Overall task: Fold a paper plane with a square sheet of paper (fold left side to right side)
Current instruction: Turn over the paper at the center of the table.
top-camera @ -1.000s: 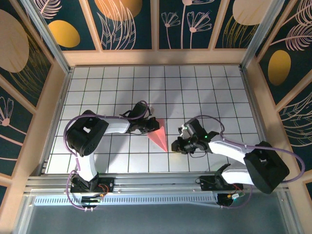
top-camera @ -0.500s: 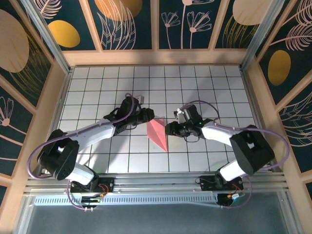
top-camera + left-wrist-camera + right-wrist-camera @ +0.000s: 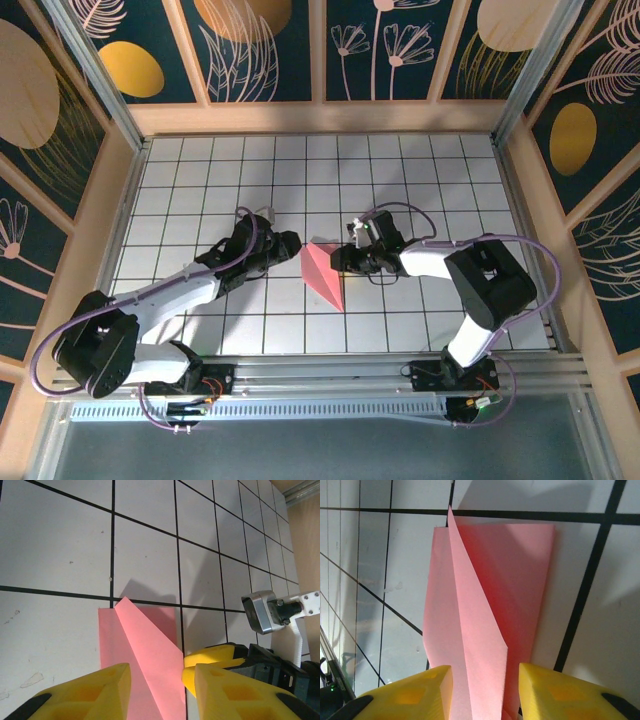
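The square sheet of paper, folded into a salmon-pink pointed paper plane (image 3: 322,272), lies on the white grid table with its tip toward the near edge. One layer stands up as a slanted flap (image 3: 150,645) (image 3: 477,630). My left gripper (image 3: 292,250) is raised off the plane's upper left edge. It is open, its yellow fingers (image 3: 87,695) apart in the air. My right gripper (image 3: 342,258) is at the upper right edge, also open, with the flap between its fingers (image 3: 565,690). The right gripper's yellow fingertips (image 3: 215,657) touch the paper's edge.
Wooden side walls (image 3: 85,250) and a back wall (image 3: 320,115) enclose the tiled table (image 3: 420,180). A metal rail (image 3: 320,375) runs along the near edge. The right wrist's silver camera housing (image 3: 260,612) sits close behind the paper.
The right arm has moved up to the paper's upper right edge, while the left has lifted and drawn back left, off the paper. Both pairs of jaws have widened. The paper looks wider at its top, with one flap lifted.
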